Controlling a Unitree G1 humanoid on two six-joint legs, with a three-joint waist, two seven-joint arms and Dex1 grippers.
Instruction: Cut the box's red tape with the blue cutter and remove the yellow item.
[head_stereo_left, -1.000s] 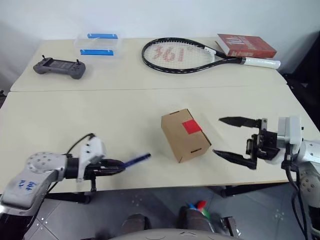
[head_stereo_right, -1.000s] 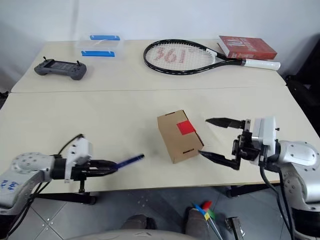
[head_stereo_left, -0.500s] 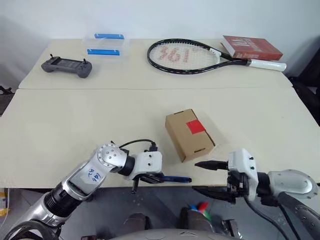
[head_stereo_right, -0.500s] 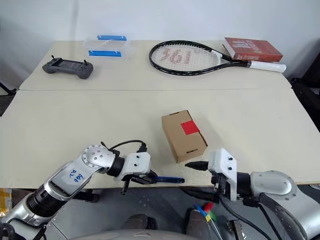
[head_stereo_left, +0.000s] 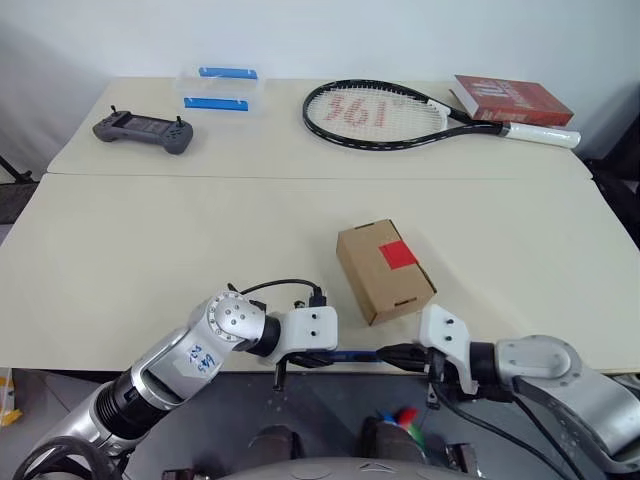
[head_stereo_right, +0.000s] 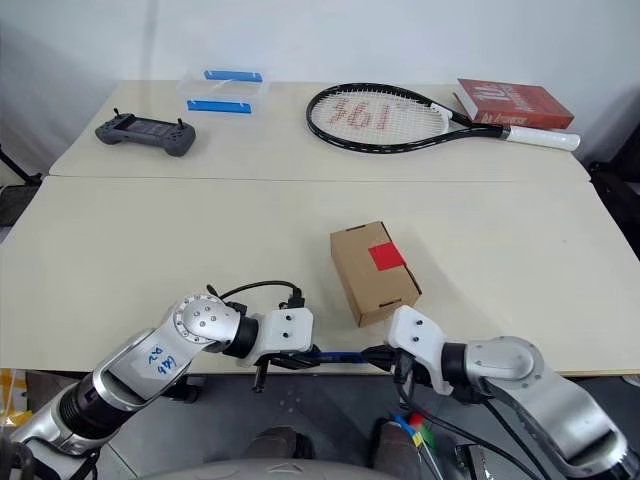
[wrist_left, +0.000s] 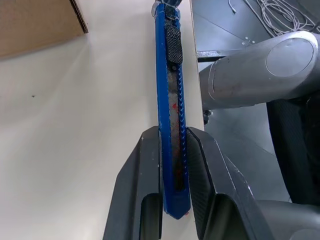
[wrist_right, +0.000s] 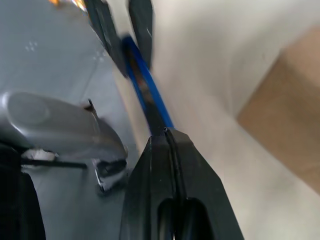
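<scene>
2 grippers, left gripper and right gripper, have jaws closed on the blue cutter at the worktop's near edge, while the red tape remains uncut on the closed box.

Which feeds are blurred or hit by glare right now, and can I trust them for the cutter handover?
Right wrist view: smeared throughout, the blue cutter and box soft-edged, so poor for judging contact. Left wrist view: crisp on the cutter between the left gripper, mild sheen on the table. Eye views: evenly lit, sharp, soft shadows beside the box.
</scene>
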